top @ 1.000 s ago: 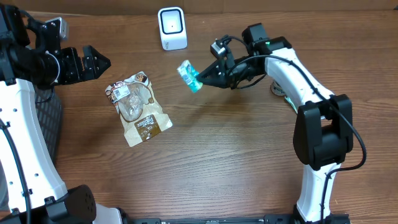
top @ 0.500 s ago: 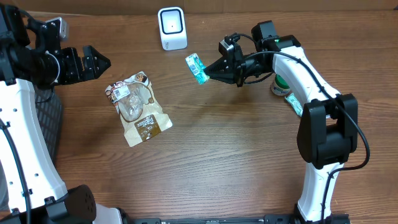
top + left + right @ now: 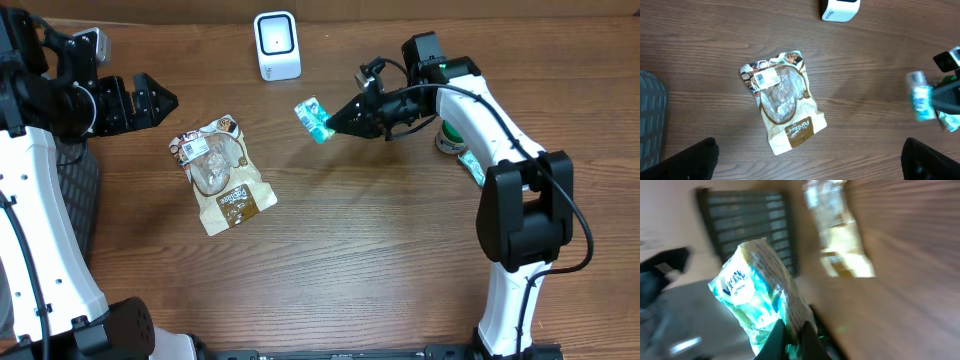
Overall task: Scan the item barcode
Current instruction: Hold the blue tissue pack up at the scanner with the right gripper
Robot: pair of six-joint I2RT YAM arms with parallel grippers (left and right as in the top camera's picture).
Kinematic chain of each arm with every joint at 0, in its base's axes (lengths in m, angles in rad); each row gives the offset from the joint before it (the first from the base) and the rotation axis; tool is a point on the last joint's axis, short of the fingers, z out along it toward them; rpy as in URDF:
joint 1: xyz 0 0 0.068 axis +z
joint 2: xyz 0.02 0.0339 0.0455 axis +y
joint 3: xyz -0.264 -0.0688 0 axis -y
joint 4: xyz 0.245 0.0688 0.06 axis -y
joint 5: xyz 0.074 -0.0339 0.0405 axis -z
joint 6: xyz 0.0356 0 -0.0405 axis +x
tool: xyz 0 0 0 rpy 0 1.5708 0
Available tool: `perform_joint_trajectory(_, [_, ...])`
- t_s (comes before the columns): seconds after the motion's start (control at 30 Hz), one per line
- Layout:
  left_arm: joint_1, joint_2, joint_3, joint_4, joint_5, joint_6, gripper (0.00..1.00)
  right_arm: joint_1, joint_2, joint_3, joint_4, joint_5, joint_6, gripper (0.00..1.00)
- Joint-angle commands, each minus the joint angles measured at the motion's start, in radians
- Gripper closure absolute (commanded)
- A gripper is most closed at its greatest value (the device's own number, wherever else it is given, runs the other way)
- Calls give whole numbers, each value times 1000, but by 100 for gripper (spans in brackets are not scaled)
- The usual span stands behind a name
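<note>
pinching the teal packet [image 3: 313, 119] by one edge, the right gripper [image 3: 338, 119] holds it aloft at five o'clock from the white scanner [image 3: 277, 45], likely to show it a printed face. the left gripper [image 3: 152, 99] hangs wide open at nine o'clock, clear of the brown pouch [image 3: 222, 175].

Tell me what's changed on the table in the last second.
The right end effector, shut on the small teal-and-white plastic packet, carried it a little toward the table's far edge, then eased partway back, turning the packet as it went. Nothing was grabbed or released. The open left end effector, the brown snack pouch and the white box-shaped scanner stayed put.
</note>
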Motion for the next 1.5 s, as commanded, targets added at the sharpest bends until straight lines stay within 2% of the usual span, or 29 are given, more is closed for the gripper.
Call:
perform_joint_trajectory(0.0, [0,-11,13,2,10,20,0,35,-23,20,16,282,3,96])
perform_joint_trajectory(0.13, [0,-11,13,2,10,20,0,58,-23,20,27,551,-1,96])
perform_joint_trajectory(0.3, [0,-11,13,2,10,20,0,85,-23,20,78,679,-30,96])
perform_joint_trajectory(0.37, [0,-11,13,2,10,20,0,100,-23,23,138,828,-22,96])
perform_joint_trajectory(0.4, [0,-11,13,2,10,20,0,114,-23,32,171,977,-23,96])
perform_joint_trajectory(0.47, [0,-11,13,2,10,20,0,132,-23,55,187,1069,-55,96])
perform_joint_trajectory(0.73, [0,-11,13,2,10,20,0,258,-19,299,206,1478,-181,96])
perform_joint_trajectory(0.8, [0,-11,13,2,10,20,0,288,-12,354,249,1575,-232,96])
perform_joint_trajectory(0.83, [0,-11,13,2,10,20,0,306,-3,371,330,1631,-297,96])
perform_joint_trajectory(1.03, [0,-11,13,2,10,20,0,314,78,370,635,1661,-464,96])
perform_joint_trajectory(1.2, [1,-11,13,2,10,20,1,323,204,370,926,1656,-699,96])
perform_joint_trajectory(1.33, [1,-11,13,2,10,20,1,340,303,369,1096,1617,-899,96])
perform_joint_trajectory(1.47, [1,-11,13,2,10,20,0,358,380,369,1188,1611,-988,96])
